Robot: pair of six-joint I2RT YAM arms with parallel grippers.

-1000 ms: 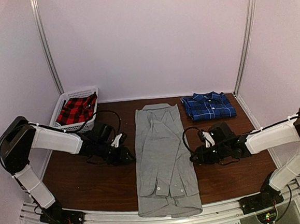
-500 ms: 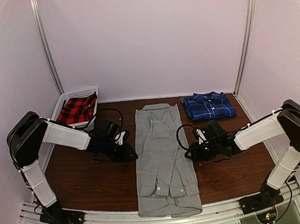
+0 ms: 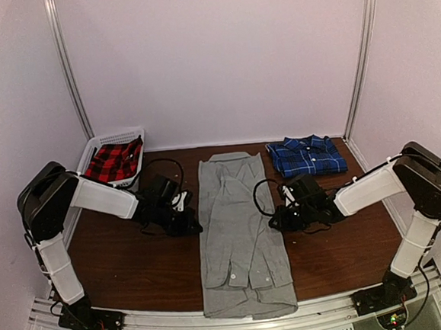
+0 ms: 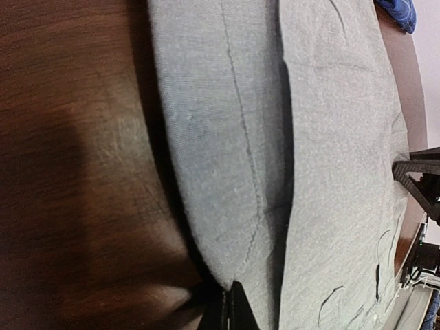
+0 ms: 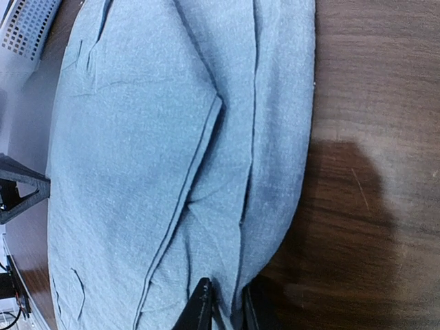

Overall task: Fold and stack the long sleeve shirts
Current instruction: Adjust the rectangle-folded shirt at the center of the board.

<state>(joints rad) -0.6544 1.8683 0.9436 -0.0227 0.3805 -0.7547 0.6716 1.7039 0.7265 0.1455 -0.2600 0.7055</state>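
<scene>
The left hand (image 4: 227,308) pinched one edge of the grey shirt (image 3: 237,232), the right hand still part open at the opposite edge — mid-length, likely to fold it crosswise.

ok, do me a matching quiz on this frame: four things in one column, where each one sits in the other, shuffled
Things:
1. grey shirt
2. blue plaid shirt
3. red plaid cloth
4. left gripper

Places:
A. in the white basket at the far left corner
B. folded, at the far right of the table
C. laid out long down the middle of the table
D. closed at the grey shirt's left edge

Pairs: 1-C, 2-B, 3-A, 4-D
</scene>
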